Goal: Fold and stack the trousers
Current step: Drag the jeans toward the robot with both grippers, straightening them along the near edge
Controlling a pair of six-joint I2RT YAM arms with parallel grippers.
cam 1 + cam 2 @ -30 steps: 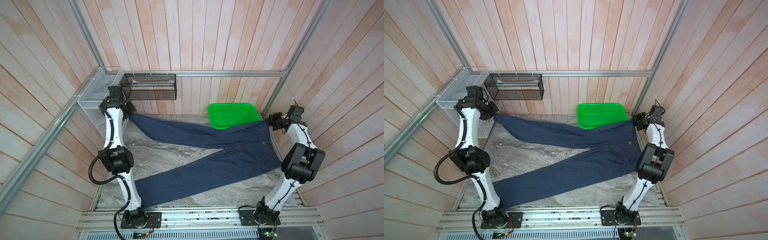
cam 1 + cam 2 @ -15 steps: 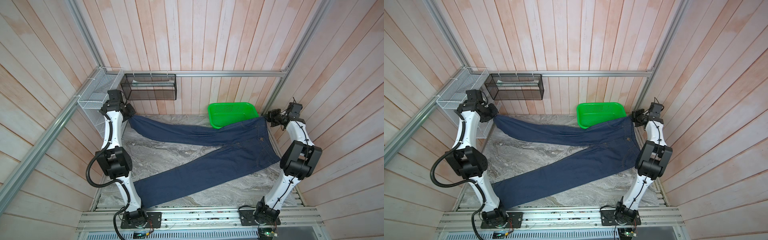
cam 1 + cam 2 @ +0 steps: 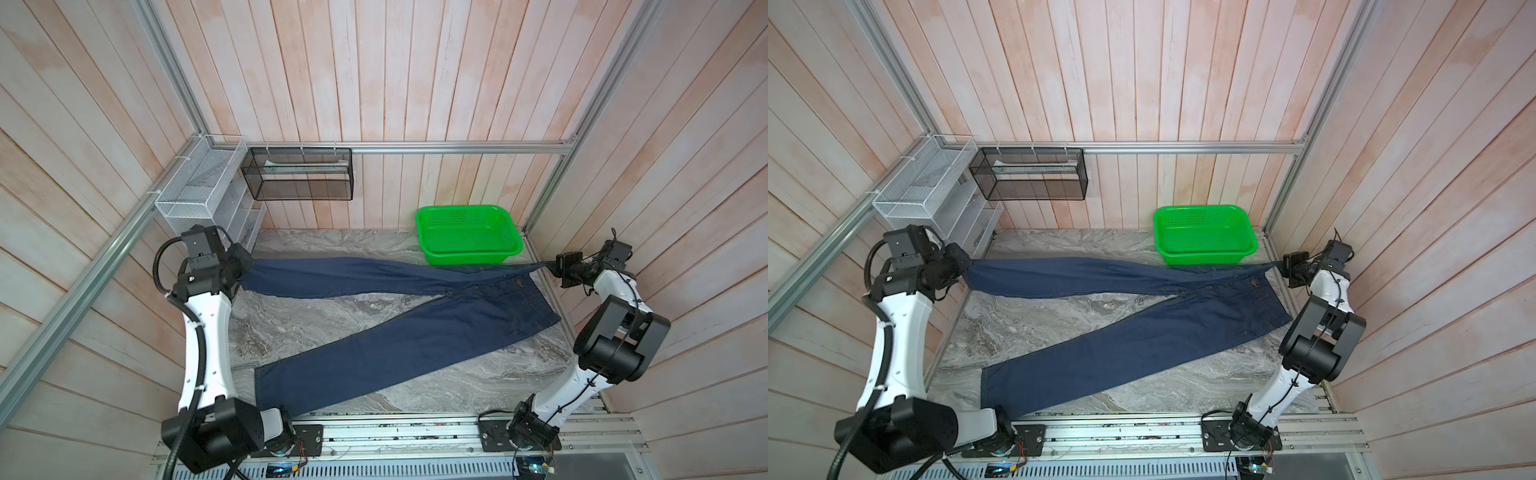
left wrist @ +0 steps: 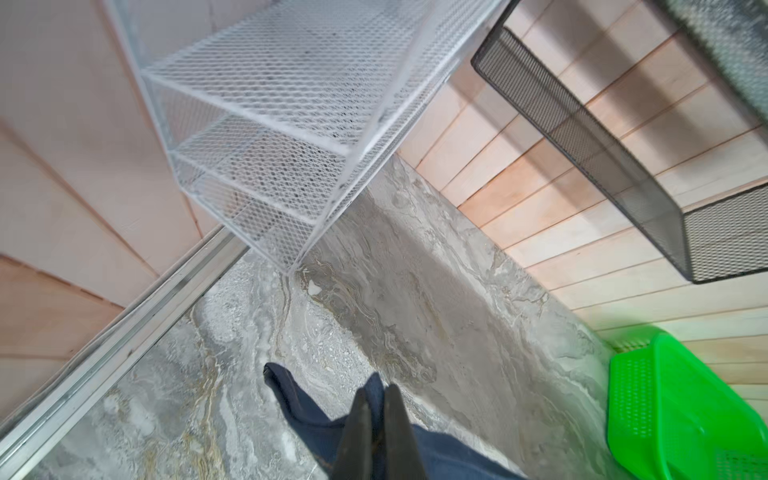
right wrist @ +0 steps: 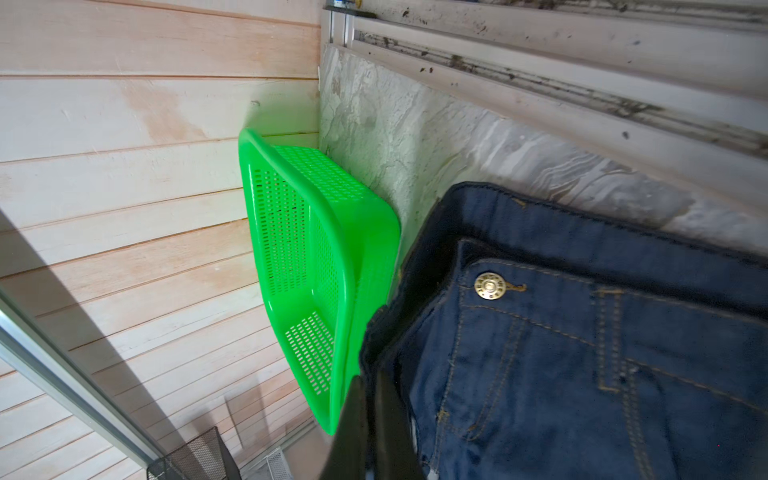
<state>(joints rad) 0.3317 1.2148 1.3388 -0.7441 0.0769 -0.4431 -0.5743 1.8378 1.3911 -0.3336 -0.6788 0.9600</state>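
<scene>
The trousers [image 3: 415, 345] [image 3: 1142, 349] are dark blue jeans spread on the marble table. One leg lies slanting toward the front left corner. The other leg is stretched taut across the back between my two grippers. My left gripper [image 3: 245, 270] [image 3: 966, 268] [image 4: 376, 395] is shut on that leg's hem [image 4: 291, 399] at the left. At the right edge my right gripper [image 3: 550, 266] [image 3: 1280, 266] [image 5: 370, 382] is shut on a corner of the waistband [image 5: 582, 374]. The metal button [image 5: 490, 286] shows close by.
A green basket [image 3: 467, 235] [image 3: 1202, 235] [image 4: 673, 407] [image 5: 307, 266] stands at the back right, just behind the stretched leg. A white mesh shelf [image 3: 199, 183] [image 4: 291, 124] fills the back left corner. A black mesh basket [image 3: 299, 174] hangs on the back wall.
Both grippers have come toward the near side, still holding the cloth. The stretched leg and waist have drawn away from the green basket's front rim and look tauter.
</scene>
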